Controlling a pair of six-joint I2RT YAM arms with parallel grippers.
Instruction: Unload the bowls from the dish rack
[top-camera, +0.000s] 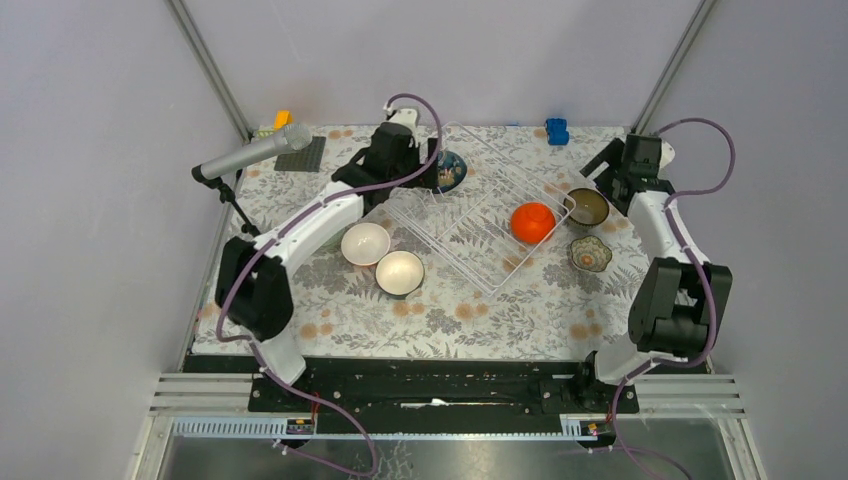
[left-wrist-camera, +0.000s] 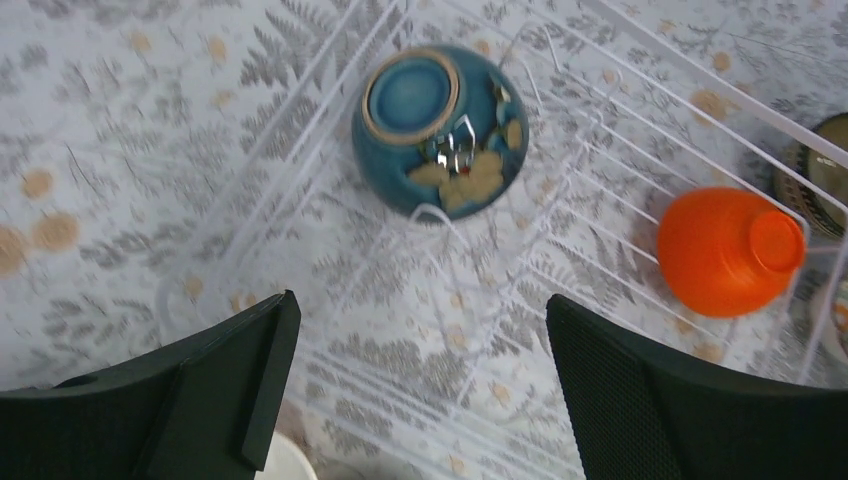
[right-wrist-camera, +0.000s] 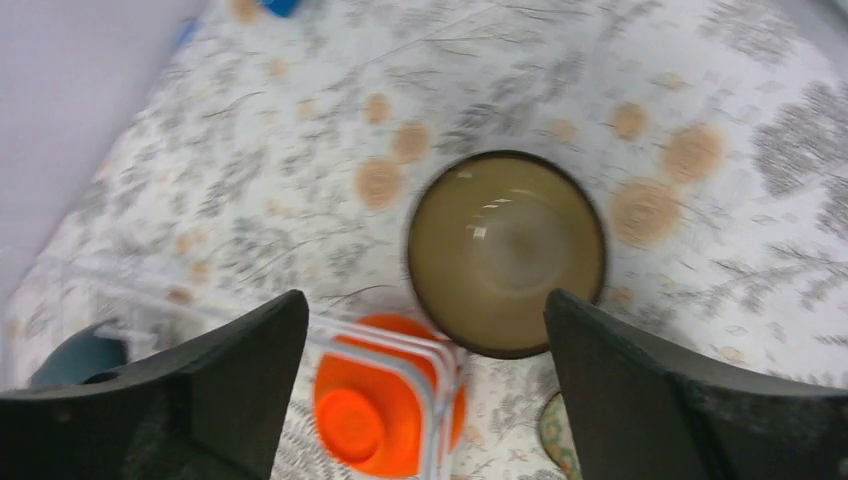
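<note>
The dish rack (top-camera: 470, 240) sits at the middle of the bench (top-camera: 480, 320), turned corner-on to the arms. Two bowls are inside it. A blue bowl (left-wrist-camera: 440, 130) with gold leaves lies tipped over in the far left corner, its foot ring facing the left wrist camera and its side propped among the wires. An orange bowl (top-camera: 533, 222) lies tilted, mouth down, at the rack's right corner.

The left pincer (left-wrist-camera: 420, 390) hovers over the rack, just short of the blue bowl, with its fingers spread wide and touching nothing. The right pincer (right-wrist-camera: 425, 350) is spread as well and pinches nothing. It hangs above the dark brown bowl (right-wrist-camera: 505, 250), which stands upright on the bench just beside the rack's right edge, close to the orange bowl on the other side of the wire wall.

Nearer the arms from the brown one, a scalloped patterned bowl (top-camera: 590, 254) stands upright. Left of the rack a cream bowl (top-camera: 365, 243) and a second cream bowl (top-camera: 400, 272) stand mouth up, just beside each other.

A blue toy block (top-camera: 557, 131) lies at the far edge. At the far left corner a microphone (top-camera: 255, 155) on a stand reaches over a dark grey plate (top-camera: 305, 155).
</note>
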